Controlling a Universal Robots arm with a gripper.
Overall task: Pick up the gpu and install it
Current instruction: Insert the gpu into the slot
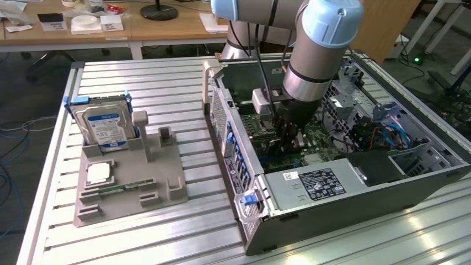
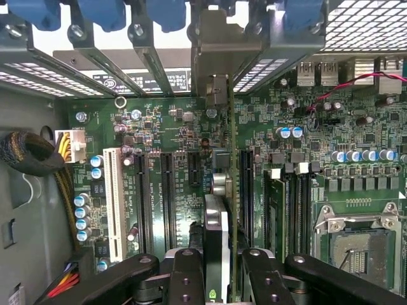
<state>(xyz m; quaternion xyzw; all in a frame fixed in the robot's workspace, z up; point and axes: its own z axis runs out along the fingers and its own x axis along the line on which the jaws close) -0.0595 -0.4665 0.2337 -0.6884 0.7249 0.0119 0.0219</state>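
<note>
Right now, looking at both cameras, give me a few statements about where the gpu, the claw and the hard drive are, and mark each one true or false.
1. The claw is shut on the gpu. True.
2. The gpu lies on the grey holder outside the case. False: it is held edge-on inside the computer case, over the motherboard.
3. The hard drive stands upright in the grey holder. True.
4. The arm hovers over the hard drive. False: it reaches down into the case.
</note>
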